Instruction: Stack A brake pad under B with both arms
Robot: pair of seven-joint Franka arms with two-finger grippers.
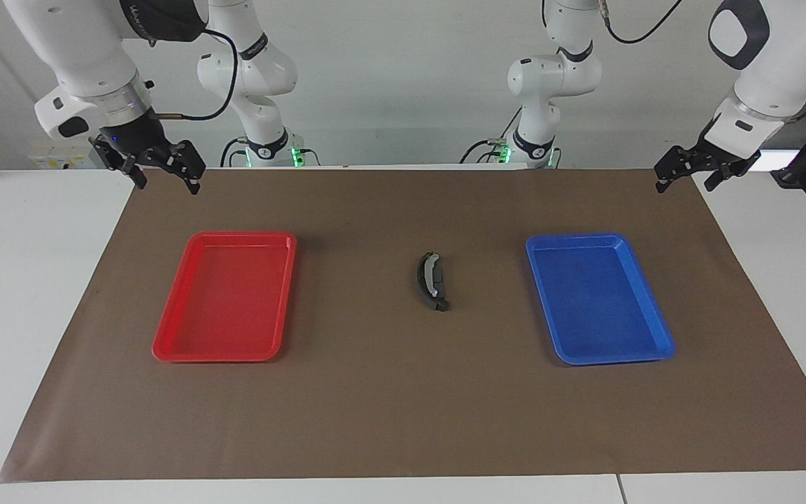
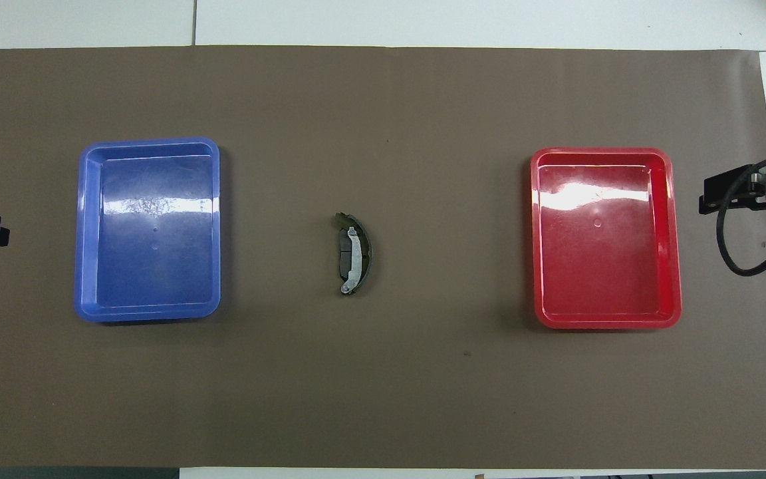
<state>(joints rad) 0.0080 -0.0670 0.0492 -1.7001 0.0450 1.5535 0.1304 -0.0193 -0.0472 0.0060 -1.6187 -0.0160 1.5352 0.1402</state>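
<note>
— Well, arms? Right gripper up over the brown mat's corner, fingers spread; left gripper likewise, spread.

— And pads? Stacked mid-mat between red tray and blue tray: B touching A brake pad, long axes toward robots.

**White table, brown mat, pale wall**

A white table is seen, made up of panels with thin seams between them. Most of its top is covered by a brown mat, laid flat. A plain pale wall is seen above the table's edge at the robots' end. Even, soft light is cast throughout, and only faint shadows are thrown on the mat.
</note>
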